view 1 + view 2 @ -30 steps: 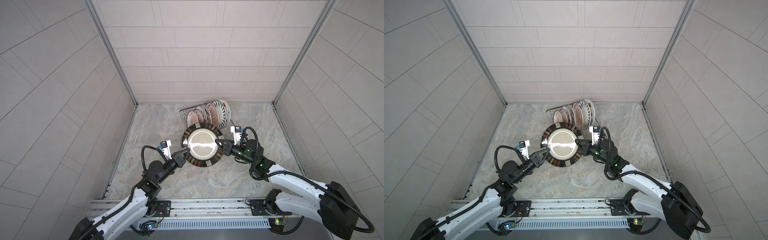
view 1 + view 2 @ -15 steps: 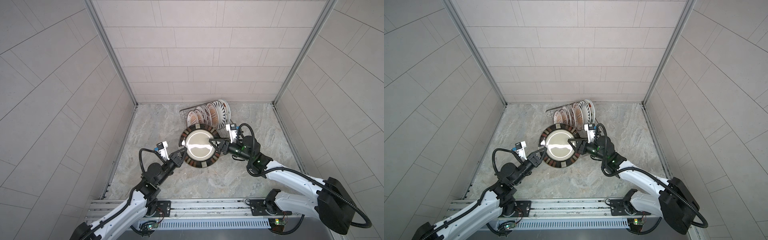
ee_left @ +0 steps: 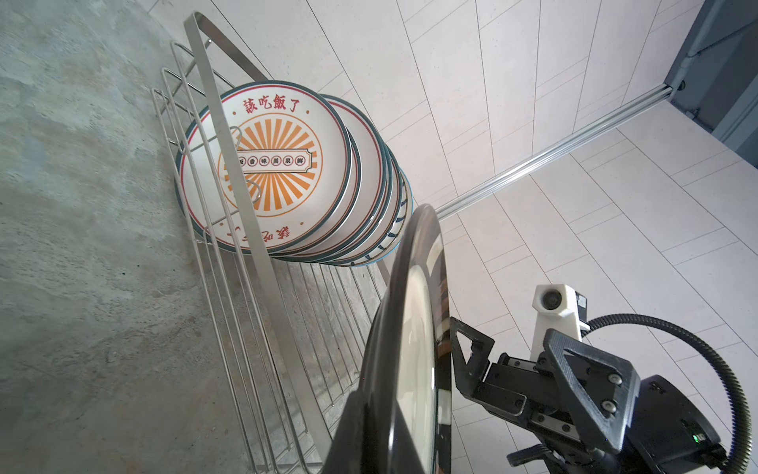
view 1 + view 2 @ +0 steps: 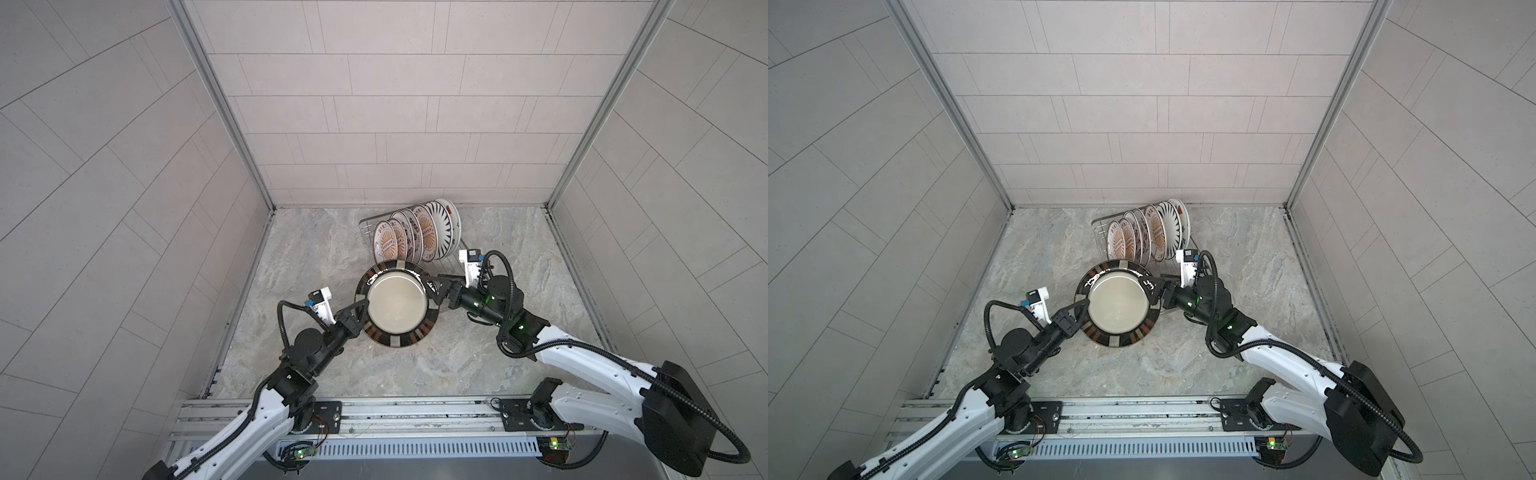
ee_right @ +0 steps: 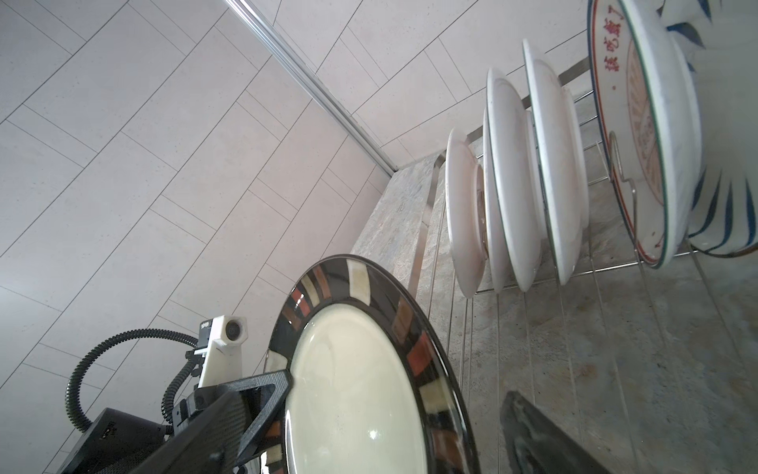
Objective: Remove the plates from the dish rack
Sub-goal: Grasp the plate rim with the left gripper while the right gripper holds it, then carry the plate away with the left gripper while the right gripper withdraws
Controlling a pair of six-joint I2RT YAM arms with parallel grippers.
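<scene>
A brown-rimmed cream plate hangs above the floor, in front of the dish rack. My left gripper is shut on its left rim; in the left wrist view the plate runs edge-on between my jaws. My right gripper stands open at the plate's right rim, its fingers spread apart. Several plates stand upright in the rack, with an orange sunburst plate at the near end.
The rack stands near the back wall, a little right of centre. Tiled walls close in the marble floor on three sides. Bare rack wires lie right behind the held plate.
My right gripper has gone from shut on the plate's right rim to wide open. The plate, held now by the left gripper alone, has shifted slightly toward the front left.
</scene>
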